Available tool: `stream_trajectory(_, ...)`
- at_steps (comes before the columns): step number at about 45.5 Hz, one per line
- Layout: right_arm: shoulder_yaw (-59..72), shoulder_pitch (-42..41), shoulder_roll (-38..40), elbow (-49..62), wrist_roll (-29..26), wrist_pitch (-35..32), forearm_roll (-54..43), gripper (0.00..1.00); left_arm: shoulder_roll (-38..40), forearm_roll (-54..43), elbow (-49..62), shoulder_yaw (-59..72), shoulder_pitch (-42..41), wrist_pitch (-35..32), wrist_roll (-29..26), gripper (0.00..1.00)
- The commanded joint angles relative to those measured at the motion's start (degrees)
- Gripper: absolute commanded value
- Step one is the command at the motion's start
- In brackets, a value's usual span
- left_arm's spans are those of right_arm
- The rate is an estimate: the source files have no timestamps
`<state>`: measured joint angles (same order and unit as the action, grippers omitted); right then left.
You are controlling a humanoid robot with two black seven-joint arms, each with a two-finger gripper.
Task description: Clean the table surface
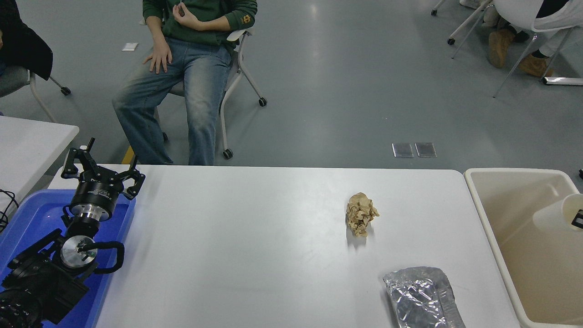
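table surface (255, 255) spans the view, carrying a crumpled brown paper wad (361, 213) mid-right and a foil wrapper (421, 296) at the near edge. right hand (577, 218), barely in view, holds a white cup (558, 213) over the beige bin (483, 214); its finger state cannot be told. release only well inside the rim. left hand (101, 175) rests parked, fingers apart, over the blue tray (32, 218).

From my console I saw a crumpled brown paper wad (361, 213), a silver foil bag (421, 297), a beige bin (510, 282) with a paper cup (556, 213) held over it, and a blue tray (32, 214).
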<state>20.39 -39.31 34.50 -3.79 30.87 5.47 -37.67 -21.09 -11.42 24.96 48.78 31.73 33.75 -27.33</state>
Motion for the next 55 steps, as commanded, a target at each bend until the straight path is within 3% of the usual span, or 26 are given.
stream_trajectory(1, -0.18, 0.64, -2.68, 3.08, -2.65, -0.38, 3.13, 0.0, 0.0, 0.0, 0.0, 0.0, 0.0, 0.0, 0.0, 1.0)
stream_trajectory(47, 0.0, 2.22, -4.09, 4.49, -4.06, -0.29, 4.27, 0.0, 0.0, 0.0, 0.0, 0.0, 0.0, 0.0, 0.0, 1.0)
stream_trajectory(54, -0.09, 2.22, -4.09, 4.49, -4.67, -0.29, 4.27, 0.53, 0.0, 0.0, 0.0, 0.0, 0.0, 0.0, 0.0, 1.0)
stream_trajectory(55, -0.18, 2.22, -4.0, 4.49, -4.76, -0.37, 4.27, 0.64, 0.0, 0.0, 0.0, 0.0, 0.0, 0.0, 0.0, 1.0)
